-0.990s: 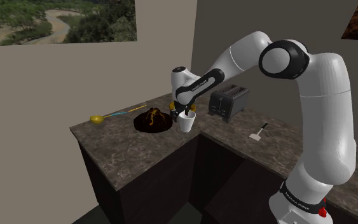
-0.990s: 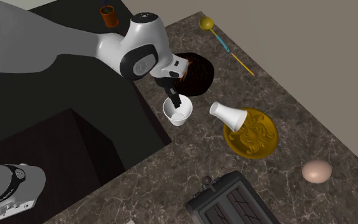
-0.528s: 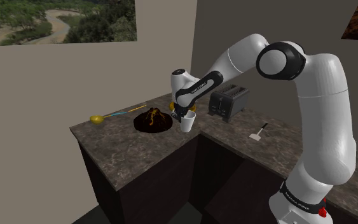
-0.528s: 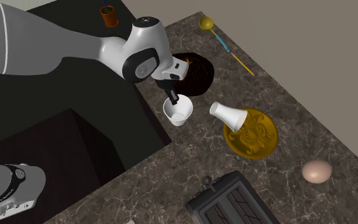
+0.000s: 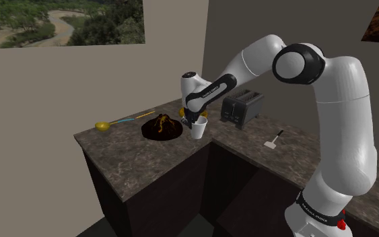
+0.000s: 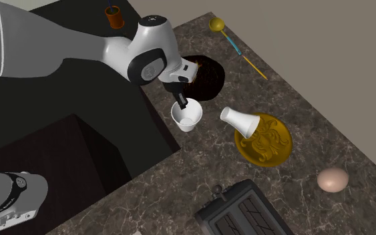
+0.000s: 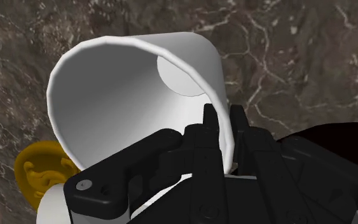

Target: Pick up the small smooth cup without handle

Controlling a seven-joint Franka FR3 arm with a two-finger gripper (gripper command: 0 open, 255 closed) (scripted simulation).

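In the shoulder view a yellow spoon lies at the left of the counter, then comes a dark mound. Just right of the mound the white cup stands upright near the counter's inner edge, with the gripper down on its rim. In the wrist view the fingers pinch the cup's wall, one inside and one outside. Further right sit a black toaster and a spatula. In the second exterior view, right of the cup, a tipped white vessel rests partly on a gold plate.

toaster: cut by bottom edge | gold plate: partly behind tipped vessel
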